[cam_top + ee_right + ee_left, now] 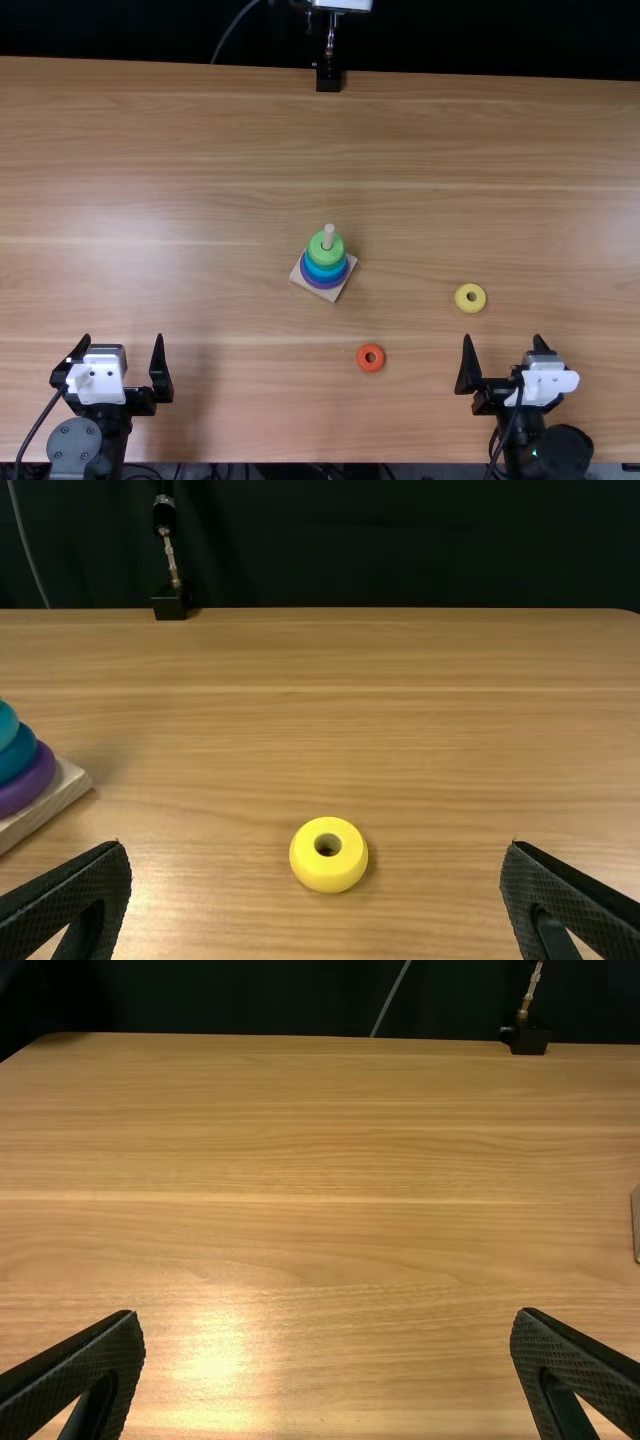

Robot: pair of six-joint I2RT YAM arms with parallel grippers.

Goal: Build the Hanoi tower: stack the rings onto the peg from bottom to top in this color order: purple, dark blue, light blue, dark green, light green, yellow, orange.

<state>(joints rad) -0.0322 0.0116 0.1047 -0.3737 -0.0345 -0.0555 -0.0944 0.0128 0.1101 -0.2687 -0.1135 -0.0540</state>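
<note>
Stack (324,270): mid desk (180,300), purple at the bottom, blues above, green on top. Prob 5 of 7 rings on, tho the greens are hard to split
Peg (329,232): upright, long axis vertical, bare tip up. Base (332,293) sits skewed to the desk edges
Yellow ring (463,300): flat on the desk, right of the stack & a bit nearer, hole up. Next step IMO
Orange ring (380,362): flat, hole up, nearer than the stack & slightly right. Goes on last
Right hand (503,338): spread, empty, near side. Best bet for yellow: line up, go down around it, grip, lift above peg tip, lower level w/ hole centered
Left hand (123,338): spread, empty, near left, prob not needed rn
</note>
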